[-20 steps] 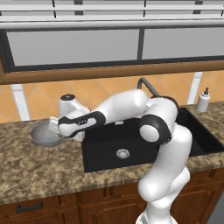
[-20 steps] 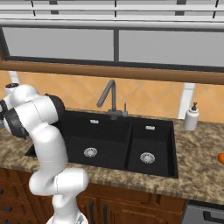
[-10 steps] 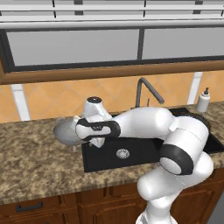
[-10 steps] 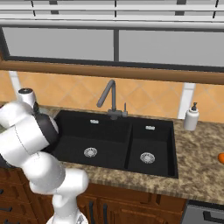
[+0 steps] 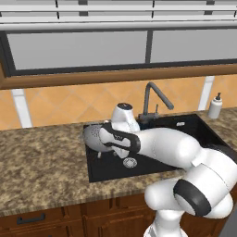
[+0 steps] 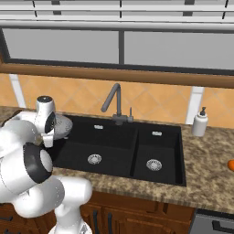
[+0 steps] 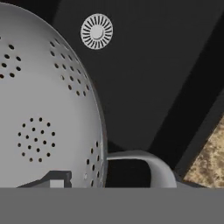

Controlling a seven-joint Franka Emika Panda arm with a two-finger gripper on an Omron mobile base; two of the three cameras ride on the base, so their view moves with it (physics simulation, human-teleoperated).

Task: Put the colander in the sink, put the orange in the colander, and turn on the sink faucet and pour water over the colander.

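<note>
Gripper (image 5: pixel 102 139) pinching the colander (image 5: pixel 95 137) rim, carrying it above the sink's (image 5: pixel 152 159) left edge. Step in hand: placing the colander. Next: lower into the large basin, release. Orange (image 6: pixel 231 165) waits on the far right desk (image 6: pixel 208 157).

The colander (image 5: pixel 94 137), a round grey metal bowl pierced with clusters of small holes, hung tilted over the left edge of the sink (image 5: pixel 152 159), above its large basin. From the hand view its looped side handle and holed inner wall (image 7: pixel 39 109) showed above the sink's round silver drain. The sink was black, with two basins, both seemingly dry. The sink faucet (image 6: pixel 114 104), a dark grey gooseneck, stood behind the sink's divider. The orange (image 6: pixel 231 165) lay well right of the sink, cut by the frame edge
</note>
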